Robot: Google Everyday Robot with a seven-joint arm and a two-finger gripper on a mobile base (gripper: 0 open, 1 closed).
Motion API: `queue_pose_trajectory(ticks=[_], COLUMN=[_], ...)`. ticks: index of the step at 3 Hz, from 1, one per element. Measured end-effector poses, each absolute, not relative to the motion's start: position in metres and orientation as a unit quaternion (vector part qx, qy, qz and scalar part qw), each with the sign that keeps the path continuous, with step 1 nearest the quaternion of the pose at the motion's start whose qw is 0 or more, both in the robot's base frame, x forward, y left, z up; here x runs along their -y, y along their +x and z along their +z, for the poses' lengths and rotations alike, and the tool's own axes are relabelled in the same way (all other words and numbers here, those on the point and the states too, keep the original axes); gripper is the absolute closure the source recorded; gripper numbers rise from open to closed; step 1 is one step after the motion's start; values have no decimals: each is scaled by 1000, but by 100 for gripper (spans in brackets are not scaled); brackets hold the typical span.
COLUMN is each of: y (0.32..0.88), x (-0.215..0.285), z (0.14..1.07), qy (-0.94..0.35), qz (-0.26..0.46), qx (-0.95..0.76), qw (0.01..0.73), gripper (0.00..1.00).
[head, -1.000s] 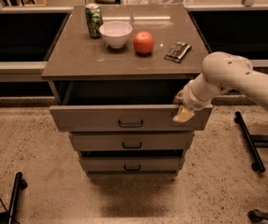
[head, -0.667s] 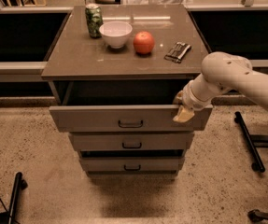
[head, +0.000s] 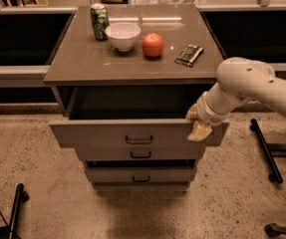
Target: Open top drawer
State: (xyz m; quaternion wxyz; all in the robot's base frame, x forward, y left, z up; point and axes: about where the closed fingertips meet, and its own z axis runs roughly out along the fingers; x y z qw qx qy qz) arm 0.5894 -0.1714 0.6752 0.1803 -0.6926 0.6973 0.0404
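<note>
The top drawer (head: 107, 133) is a wide grey-brown drawer with a small dark loop handle (head: 139, 140) at its centre. It stands pulled out from the cabinet, and its dark inside shows behind the front panel. My gripper (head: 196, 123) is at the right end of that front panel, at its top edge and well right of the handle. The white arm (head: 252, 86) reaches in from the right. Two narrower drawers (head: 140, 155) sit closed below it.
On the cabinet top (head: 82, 63) stand a green can (head: 99, 21), a white bowl (head: 123, 35), a red-orange apple (head: 153, 45) and a dark packet (head: 190, 55). Dark stand legs (head: 264, 151) lie on the floor at right, another (head: 15, 210) at lower left.
</note>
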Motion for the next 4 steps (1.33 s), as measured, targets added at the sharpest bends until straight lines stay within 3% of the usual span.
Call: queue_pose_trajectory(ticks=[3, 4], y=[491, 486], x=[164, 162], z=[720, 735], qy=[-710, -709], qz=[77, 76], qx=[-686, -684], qw=[139, 150], gripper=[50, 47])
